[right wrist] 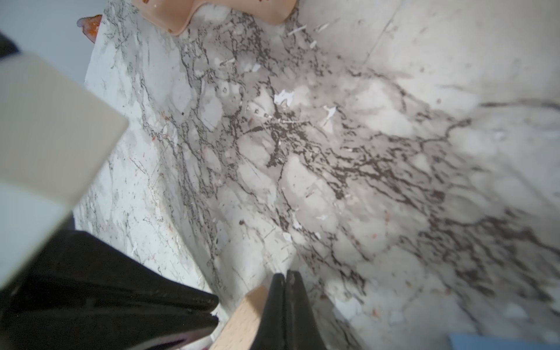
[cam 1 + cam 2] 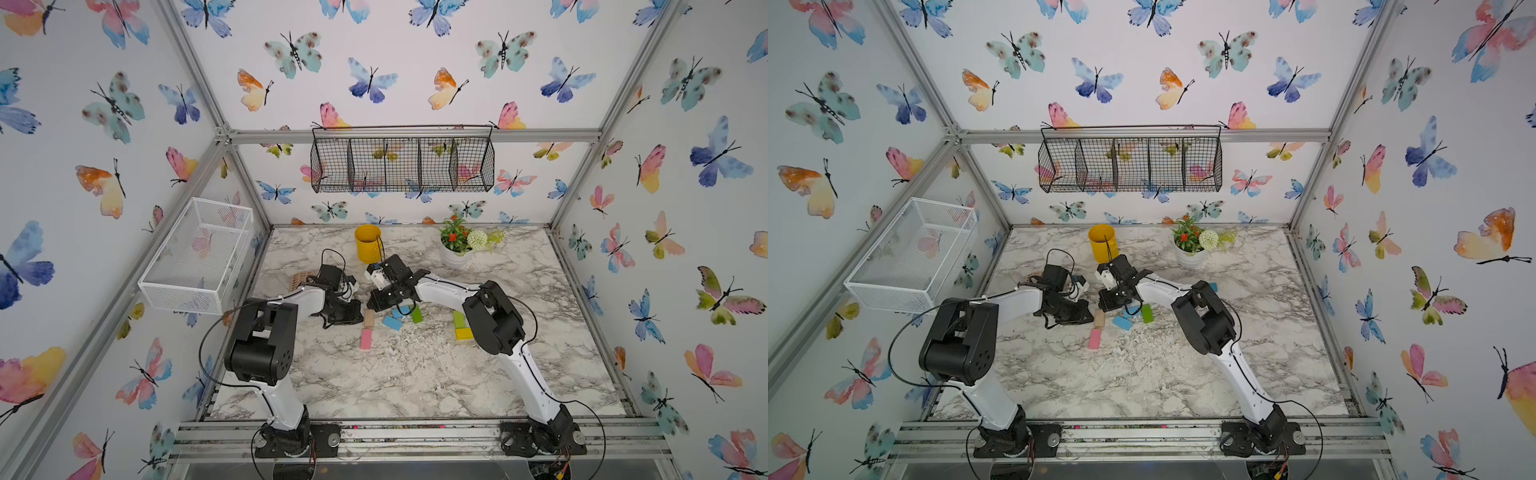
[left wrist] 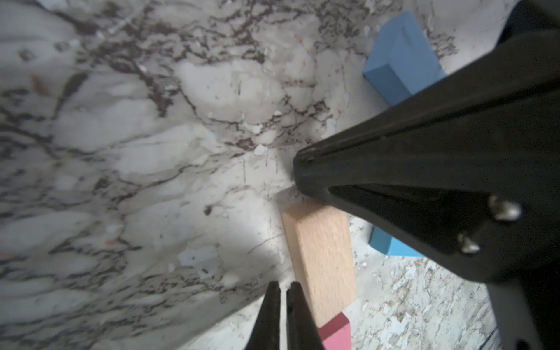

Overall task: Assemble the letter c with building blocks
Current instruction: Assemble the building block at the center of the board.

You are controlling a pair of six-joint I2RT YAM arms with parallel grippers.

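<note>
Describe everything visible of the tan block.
The tan block is a flat rectangle of pale wood with visible grain and softened edges. It lies flat on the marble table, end to end with the pink block, seemingly touching it. The shut right gripper sits at its other end and the shut left gripper beside a long edge; contact cannot be confirmed. A blue block lies nearby, apart.

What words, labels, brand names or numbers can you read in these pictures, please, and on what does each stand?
None can be read. The tan block, pink block and blue block have plain faces; the yellow cup and white flower pot show no label; the wallpaper carries only butterflies. Neither the left gripper nor the right gripper shows a legible marking.
</note>
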